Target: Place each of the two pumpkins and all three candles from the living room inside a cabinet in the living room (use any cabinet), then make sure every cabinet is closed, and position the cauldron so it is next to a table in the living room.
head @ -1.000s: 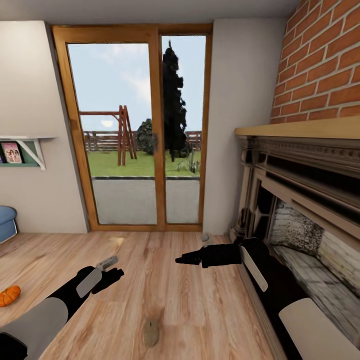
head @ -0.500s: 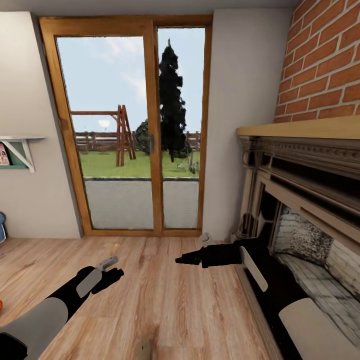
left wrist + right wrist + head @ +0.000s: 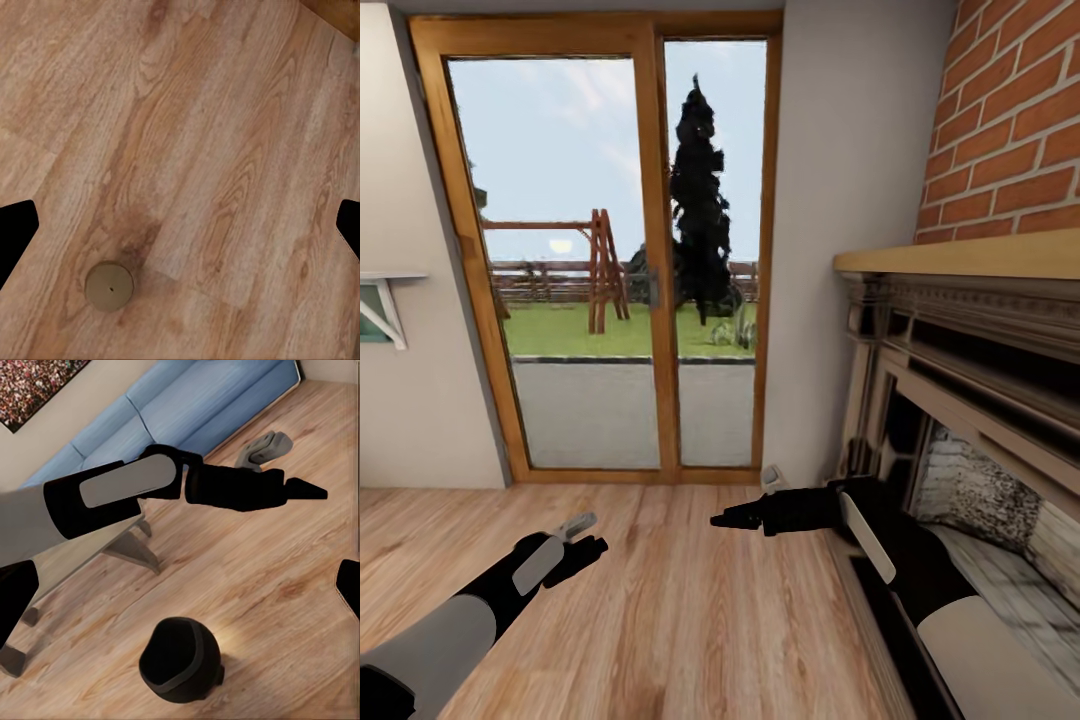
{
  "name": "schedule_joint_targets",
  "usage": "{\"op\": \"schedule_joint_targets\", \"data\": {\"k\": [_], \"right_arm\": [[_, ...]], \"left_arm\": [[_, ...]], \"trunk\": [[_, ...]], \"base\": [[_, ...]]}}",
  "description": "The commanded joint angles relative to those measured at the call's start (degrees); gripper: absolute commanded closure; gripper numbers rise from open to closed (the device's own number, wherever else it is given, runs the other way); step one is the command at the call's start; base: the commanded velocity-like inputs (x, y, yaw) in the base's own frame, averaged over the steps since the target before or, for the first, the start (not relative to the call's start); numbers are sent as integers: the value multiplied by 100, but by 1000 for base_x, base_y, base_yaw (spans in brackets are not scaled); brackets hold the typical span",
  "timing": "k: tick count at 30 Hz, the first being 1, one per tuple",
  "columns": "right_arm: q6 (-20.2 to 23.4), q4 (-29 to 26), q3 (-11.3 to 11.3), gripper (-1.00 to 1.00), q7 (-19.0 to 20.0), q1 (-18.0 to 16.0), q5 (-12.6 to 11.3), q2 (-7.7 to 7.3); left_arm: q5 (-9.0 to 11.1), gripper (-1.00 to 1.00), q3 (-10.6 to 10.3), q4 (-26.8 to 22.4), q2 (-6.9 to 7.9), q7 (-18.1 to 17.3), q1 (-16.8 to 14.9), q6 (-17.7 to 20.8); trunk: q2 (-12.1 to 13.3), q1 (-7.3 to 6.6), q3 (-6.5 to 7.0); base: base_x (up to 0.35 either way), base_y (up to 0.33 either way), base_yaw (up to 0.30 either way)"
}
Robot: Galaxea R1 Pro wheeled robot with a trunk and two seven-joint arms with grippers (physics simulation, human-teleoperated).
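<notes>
A small round tan candle (image 3: 109, 286) stands on the wood floor, below my left gripper (image 3: 180, 229) and off to one side of it. That gripper is open and empty, its black fingertips (image 3: 15, 232) far apart. In the head view it (image 3: 586, 536) hovers low at the left. My right gripper (image 3: 722, 520) points left at mid-height and is open and empty. The matte black cauldron (image 3: 180, 660) sits on the floor under the right gripper (image 3: 180, 585). Beside the cauldron stands the table, with a slanted pale leg (image 3: 139, 553) showing. The pumpkins and the cabinet are out of view.
A wood-framed glass door (image 3: 650, 270) is straight ahead. A brick fireplace with a wooden mantel (image 3: 960, 258) runs along the right, close to my right arm. A blue sofa (image 3: 187, 412) stands behind the table. My left forearm (image 3: 120, 491) crosses the right wrist view.
The whole head view has shifted as the camera moved toward the door. The orange pumpkin at the left and the candle on the floor slid out of frame. Both arms hold their pose.
</notes>
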Motion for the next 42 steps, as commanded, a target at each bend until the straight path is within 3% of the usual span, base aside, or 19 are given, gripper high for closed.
{"op": "schedule_joint_targets", "data": {"k": [1, 19, 22, 25, 29, 37, 39, 42], "right_arm": [[29, -1, 10, -100, -4, -5, -26, -5], [22, 135, 9, -100, -4, -5, -27, 1], [20, 175, 9, -100, -4, -5, -28, 1], [24, 197, 11, -100, -14, -5, -23, 1], [28, 209, 9, -100, -111, -5, -20, 7], [-3, 232, 12, -100, -302, -5, -19, 10], [-16, 236, 10, -100, -310, -5, -19, 10], [-22, 237, 16, -100, -317, -5, -19, 10]], "left_arm": [[60, -100, -42, -15, 7, 50, -4, 7], [64, -100, -34, -5, 9, 50, -4, 10], [79, -100, -51, 39, 12, 61, -4, 217], [202, -100, -56, 59, 46, 95, -4, 779], [260, -100, -50, 261, 90, 115, -4, 948], [269, -100, -11, 810, -8, 108, -4, 934], [269, -100, -17, 920, -109, 99, -4, 847], [220, -100, -49, 1482, -379, 55, -4, 326]], "trunk": [[-3, 3, -7], [-3, 3, -7], [-3, 3, -7], [-3, 3, -7], [-3, 3, -7], [-3, 3, -7], [-3, 3, -7], [-3, 3, -7]], "base": [[315, 0, 0], [93, 0, 0], [0, 0, 0], [0, 0, 0], [0, 0, 0], [0, 0, 0], [0, 0, 0], [0, 0, 0]]}}
